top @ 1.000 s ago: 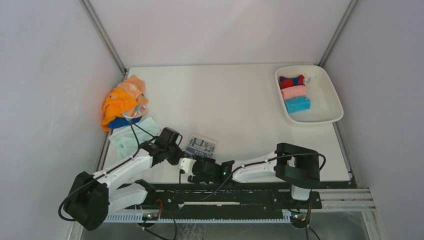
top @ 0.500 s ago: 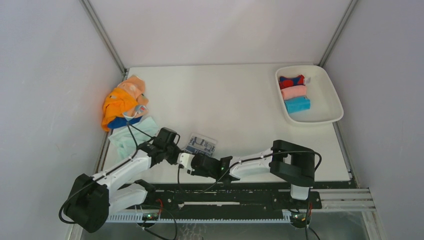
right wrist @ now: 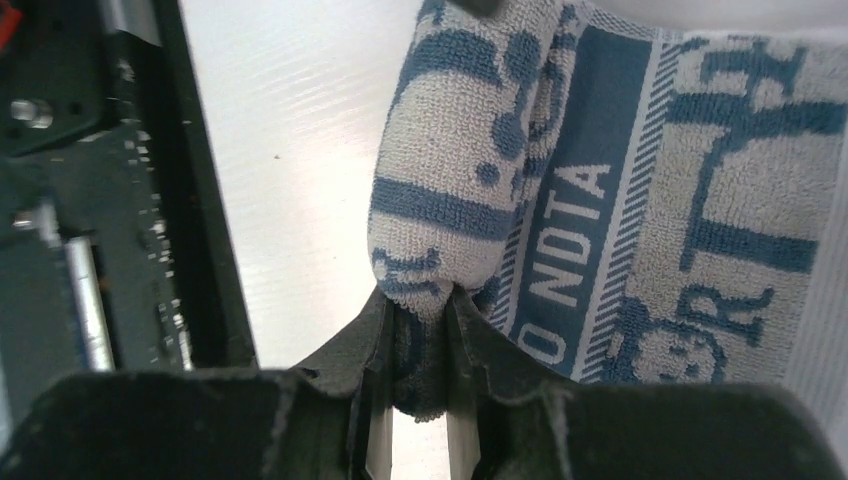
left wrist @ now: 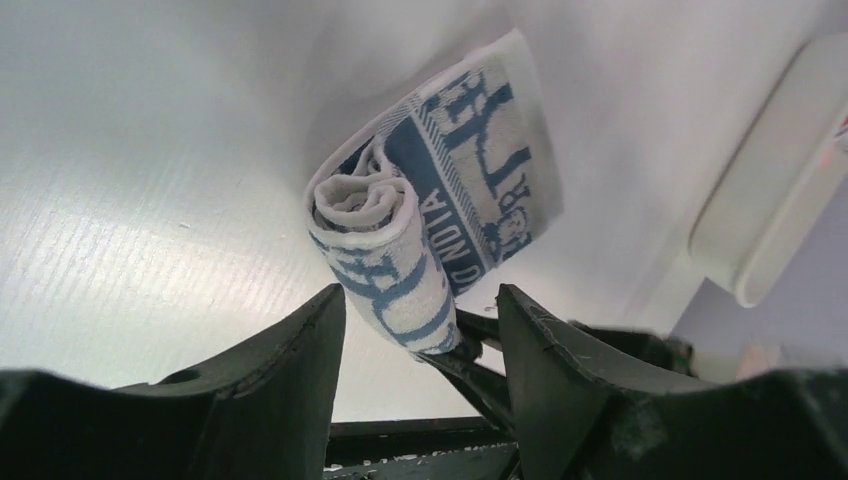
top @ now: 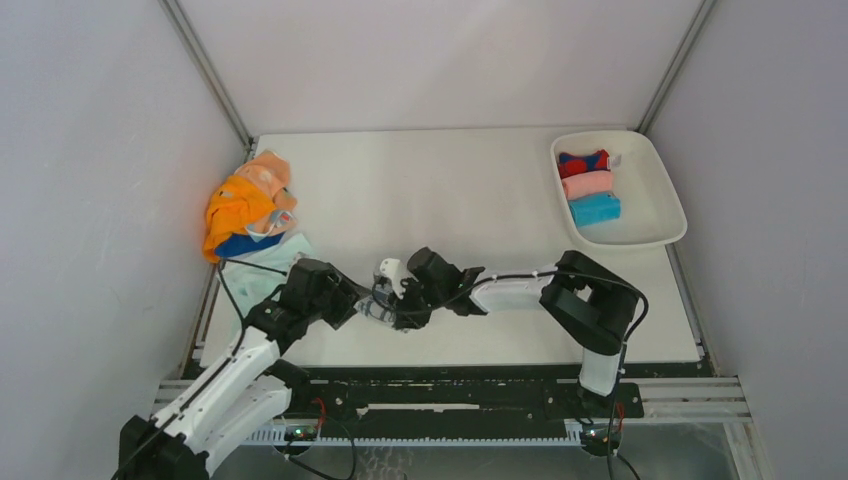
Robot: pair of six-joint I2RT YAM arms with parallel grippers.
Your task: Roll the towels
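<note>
The white towel with blue-grey print lies on the table near its front edge, one end wound into a loose roll, the rest flat. My left gripper stands open, its fingers on either side of the roll's near end without touching it. My right gripper is shut on the roll's other end, pinching a bunch of the cloth. From above, this towel sits between the left gripper and the right gripper.
A heap of unrolled towels, orange, peach, blue and pale mint, lies at the left wall. The white tray at the back right holds three rolled towels: red-and-blue, pink, bright blue.
My left gripper has opened and risen a little. My right gripper has swung forward over the table and shut on the roll's end. The towel is more rolled than before.
</note>
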